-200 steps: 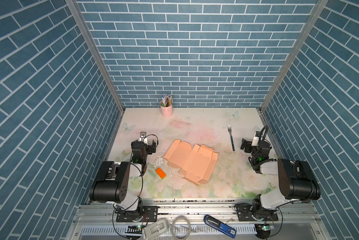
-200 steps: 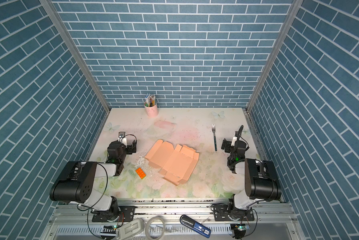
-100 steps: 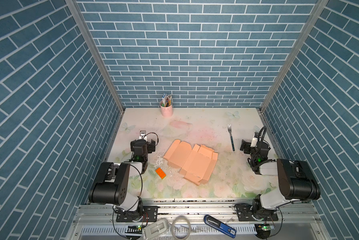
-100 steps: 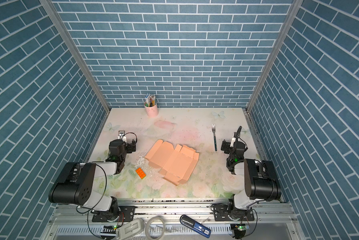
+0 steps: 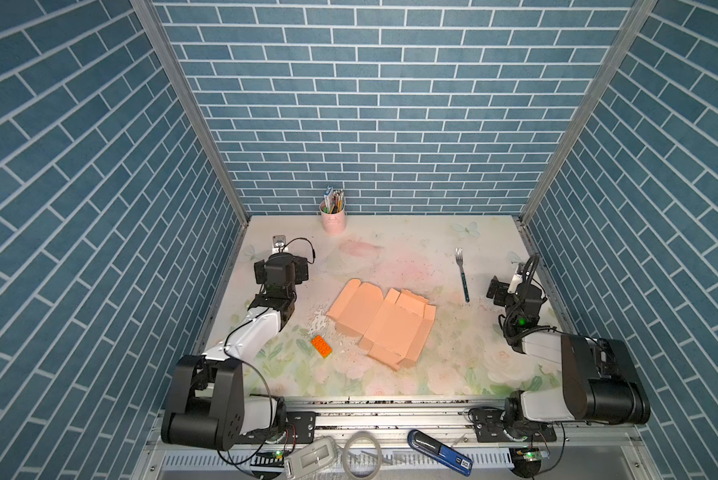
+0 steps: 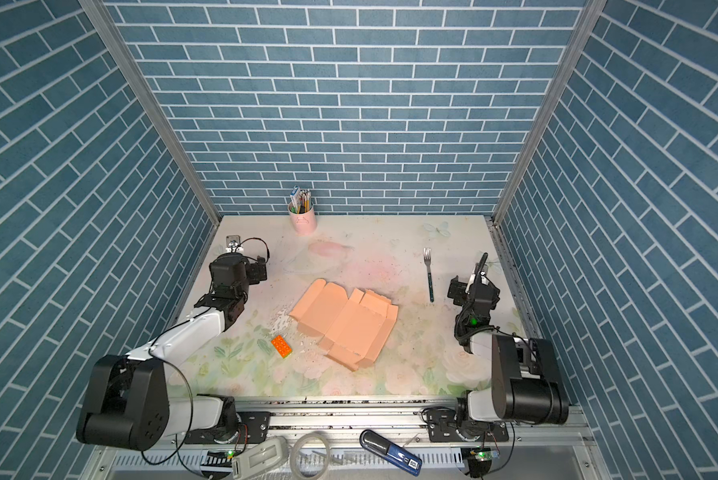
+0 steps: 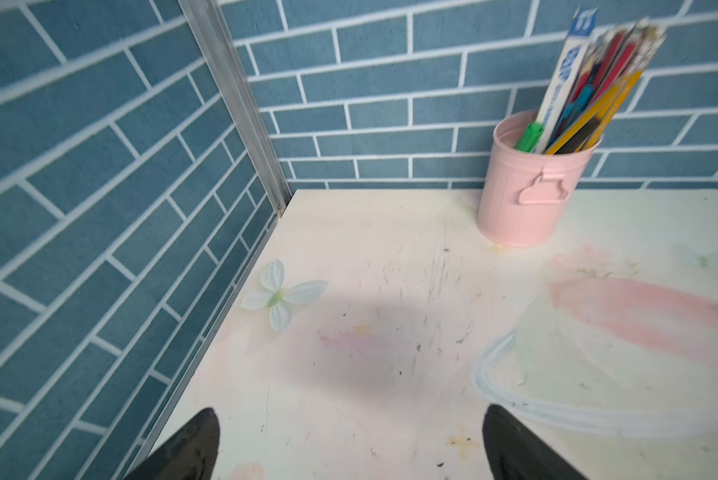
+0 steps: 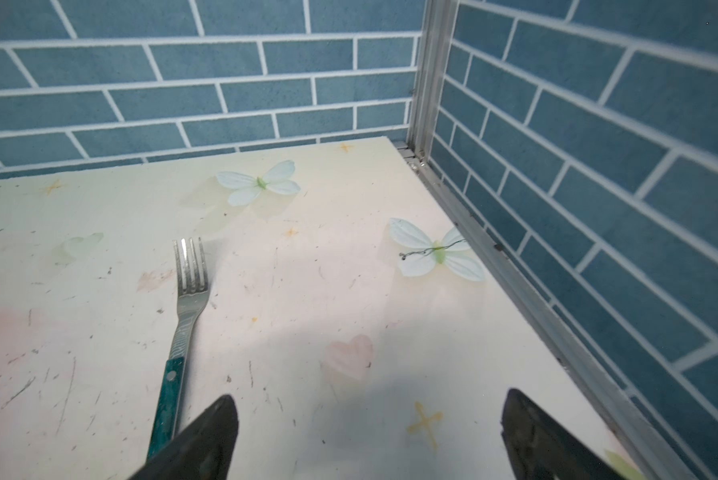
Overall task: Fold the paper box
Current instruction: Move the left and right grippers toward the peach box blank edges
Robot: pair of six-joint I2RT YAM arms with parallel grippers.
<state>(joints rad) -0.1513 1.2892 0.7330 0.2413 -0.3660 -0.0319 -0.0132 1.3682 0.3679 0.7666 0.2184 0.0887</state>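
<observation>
- Left wrist view: left jaws spread wide, gripping nothing, facing the pink pen cup [image 7: 523, 199].
- Right wrist view: right jaws released too, fork [image 8: 187, 299] handle just beside one finger [image 8: 207, 436].
- In a top view: paper box [image 5: 384, 324] lies unfolded on the counter [image 5: 411, 245], between both jaws, touching neither.

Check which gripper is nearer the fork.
The right gripper: the fork lies beside its open jaws. The left gripper faces the pink pencil cup.
</observation>
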